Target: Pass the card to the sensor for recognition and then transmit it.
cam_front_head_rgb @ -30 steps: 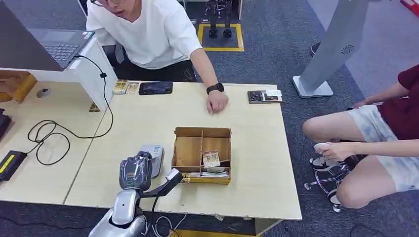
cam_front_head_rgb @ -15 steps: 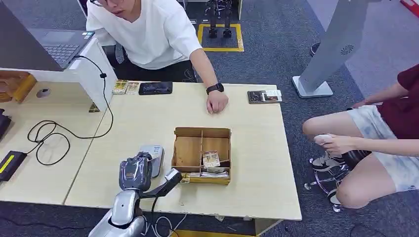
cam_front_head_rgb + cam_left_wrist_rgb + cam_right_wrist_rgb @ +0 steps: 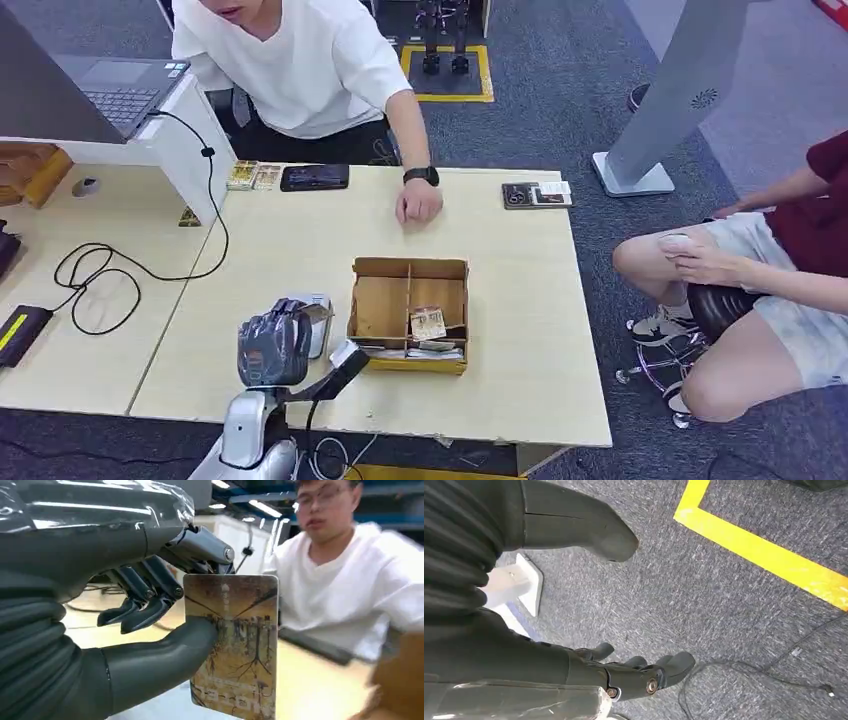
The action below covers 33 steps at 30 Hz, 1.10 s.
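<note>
**Card pinched in left hand, held over the sensor**

Your left hand point(image 3: 274, 343) has the card point(image 3: 231, 645) pinched between thumb and one finger; the other fingers point(image 3: 145, 597) are curled loosely with nothing in them. In the left wrist view the card stands upright, printed face toward the camera, brown artwork with tree-like lines, thumb pressed on its near edge.

From the head view the left hand sits above the near edge of the table point(image 3: 500, 260), directly over the grey sensor point(image 3: 316, 318), which peeks out just behind the hand. You cannot tell from these pictures if card and sensor touch. The wooden box point(image 3: 408, 313) with dividers is just beside the hand, more cards lying in its compartments.

Your right hand point(image 3: 634, 672) hangs over grey carpet point(image 3: 734, 610) near a yellow floor line point(image 3: 764, 555), fingers apart, holding nothing.

Across the table a person in a white shirt point(image 3: 300, 60) rests a fist point(image 3: 418, 205) on the tabletop, well apart from the box. A second person point(image 3: 760, 270) sits off the table's right end.
</note>
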Motion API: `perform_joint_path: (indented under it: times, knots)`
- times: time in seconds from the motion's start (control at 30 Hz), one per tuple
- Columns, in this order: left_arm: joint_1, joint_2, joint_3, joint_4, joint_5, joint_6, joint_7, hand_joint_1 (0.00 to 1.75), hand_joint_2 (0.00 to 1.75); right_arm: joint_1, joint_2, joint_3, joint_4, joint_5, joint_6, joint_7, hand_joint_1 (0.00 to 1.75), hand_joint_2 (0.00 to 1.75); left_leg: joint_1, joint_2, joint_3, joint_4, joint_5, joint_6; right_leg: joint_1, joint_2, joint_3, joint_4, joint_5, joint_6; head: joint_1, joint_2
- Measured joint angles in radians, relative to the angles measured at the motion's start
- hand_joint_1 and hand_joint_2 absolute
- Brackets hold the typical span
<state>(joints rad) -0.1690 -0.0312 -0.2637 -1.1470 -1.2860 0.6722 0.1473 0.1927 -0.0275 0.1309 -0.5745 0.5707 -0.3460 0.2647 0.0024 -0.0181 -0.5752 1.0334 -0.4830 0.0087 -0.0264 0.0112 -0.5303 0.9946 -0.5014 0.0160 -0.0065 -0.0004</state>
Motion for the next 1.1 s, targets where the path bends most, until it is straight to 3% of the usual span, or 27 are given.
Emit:
perform_joint_path:
  times: [0.13, 0.3, 0.4, 0.53, 0.83, 1.07, 1.1]
  knots:
    - [0.006, -0.020, 0.031, -0.043, 0.000, 0.000, -0.022, 1.75, 1.75, 0.003, 0.003, -0.007, 0.000, 0.005, 0.000, 0.000, 0.00, 1.75, 0.000, 0.000, 0.000, 0.000, 0.000, 0.000, 0.000, 0.000, -0.001, 0.000, 0.000, 0.000, 0.000, 0.000]
    - [0.028, -0.072, 0.100, -0.120, 0.014, 0.000, -0.174, 1.75, 1.75, 0.012, 0.027, -0.013, -0.008, 0.016, -0.042, 0.022, 0.00, 1.75, 0.000, 0.000, -0.001, 0.000, 0.000, 0.000, 0.000, 0.000, -0.002, 0.000, 0.000, 0.000, 0.000, 0.000]
    - [0.028, -0.097, 0.138, -0.146, 0.031, 0.000, -0.203, 1.75, 1.75, 0.021, 0.039, -0.013, -0.017, 0.016, -0.046, 0.033, 0.00, 1.75, 0.000, 0.001, -0.001, 0.000, 0.000, 0.000, 0.000, 0.000, -0.002, 0.000, 0.000, 0.000, 0.000, 0.000]
    - [0.020, -0.102, 0.152, -0.151, 0.045, 0.000, -0.199, 1.75, 1.75, 0.024, 0.050, -0.013, -0.031, 0.017, -0.041, 0.052, 0.00, 1.75, 0.000, 0.001, -0.001, 0.000, 0.000, 0.000, 0.000, 0.000, -0.003, 0.000, 0.000, 0.000, 0.000, 0.000]
    - [-0.068, -0.082, 0.151, -0.118, 0.046, 0.000, -0.098, 1.75, 1.75, 0.022, 0.059, -0.010, -0.053, 0.035, -0.031, 0.094, 0.00, 1.75, 0.000, 0.001, -0.002, 0.000, 0.000, 0.000, 0.000, 0.000, -0.003, 0.000, 0.000, 0.000, 0.000, 0.000]
    - [-0.117, -0.060, 0.130, -0.063, 0.037, -0.001, -0.043, 1.75, 1.75, 0.017, 0.060, -0.003, -0.053, 0.029, -0.033, 0.076, 0.00, 1.75, 0.000, 0.001, -0.002, 0.000, 0.000, 0.000, 0.000, 0.000, -0.003, 0.000, 0.000, 0.000, 0.000, 0.000]
    - [-0.120, -0.058, 0.126, -0.056, 0.046, -0.001, -0.042, 1.47, 1.75, 0.016, 0.060, -0.003, -0.053, 0.029, -0.037, 0.082, 0.00, 1.75, 0.000, 0.001, -0.002, 0.000, 0.000, 0.000, 0.000, 0.001, -0.003, 0.000, 0.000, 0.000, 0.000, 0.000]
